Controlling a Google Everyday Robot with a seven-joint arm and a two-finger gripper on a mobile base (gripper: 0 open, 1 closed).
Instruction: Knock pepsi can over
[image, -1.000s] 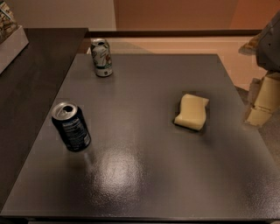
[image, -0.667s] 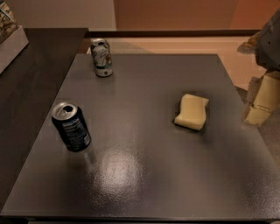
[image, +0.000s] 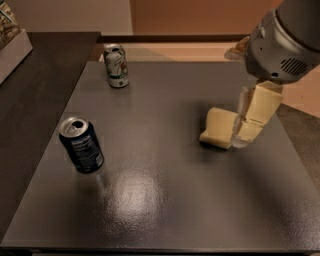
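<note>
The pepsi can (image: 81, 145) is dark navy blue with a silver top and a white text panel. It stands upright on the left side of the dark grey table (image: 160, 200). My gripper (image: 244, 136) has cream-coloured parts and hangs from the grey arm at the right. It points down, just right of a yellow sponge (image: 218, 128), and is far to the right of the pepsi can.
A silver-white can (image: 116, 65) with green and red marks stands upright near the table's far left edge. A darker counter (image: 35, 75) adjoins the table on the left, with a white box (image: 12, 42) at its far corner.
The arm has moved left from the table's right edge, and the gripper is now over the table beside the sponge. Both cans and the sponge have not moved.
</note>
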